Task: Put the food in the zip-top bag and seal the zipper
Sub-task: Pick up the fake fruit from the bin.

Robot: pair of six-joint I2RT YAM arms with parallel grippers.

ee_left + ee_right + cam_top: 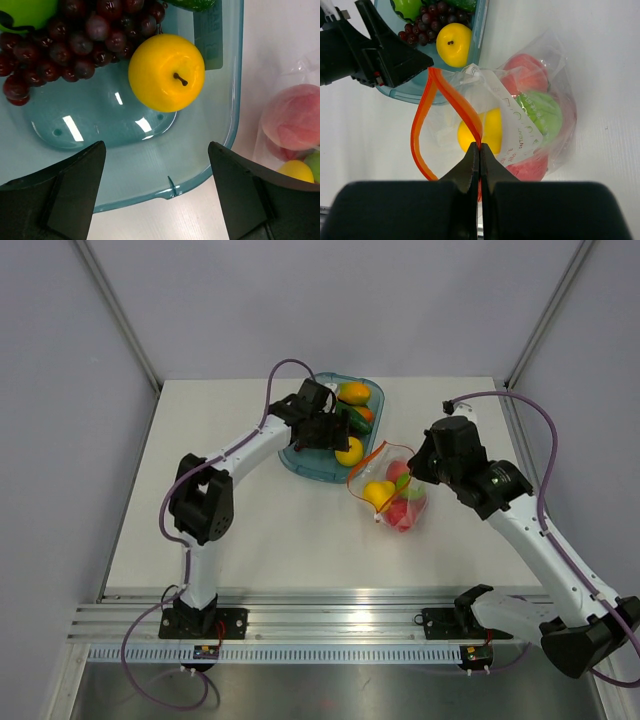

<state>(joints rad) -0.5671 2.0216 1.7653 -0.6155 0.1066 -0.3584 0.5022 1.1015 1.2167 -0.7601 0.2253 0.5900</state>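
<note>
1. Two arms show from the top camera. Your left gripper [330, 437] hangs over the near half of the tray [300, 468], and from here you cannot tell how its fingers stand. The bag [405, 502] lies on the table just right of the tray's near corner, with your right gripper [413, 475] at its far edge. The zipper [366, 462] arcs between tray and bag. Mangoes [354, 392] sit at the tray's far end.
2. In the left wrist view, your fingers [70, 195] are spread wide and hold nothing. They hover one to each side above the tray's near rim. A yellow fruit [166, 72] rests inside the tray, touching the grapes [55, 45]. Just right of the tray, a peach [292, 122], a lemon [297, 171] and a lime [315, 164] show through the bag.
3. In the right wrist view, your fingers [470, 172] are pressed together, pinching the zipper on the side away from the tray. The bag's mouth gapes in an open loop towards the tray. The lemon, the lime, the peach and a red apple [532, 169] lie inside the bag.
</note>
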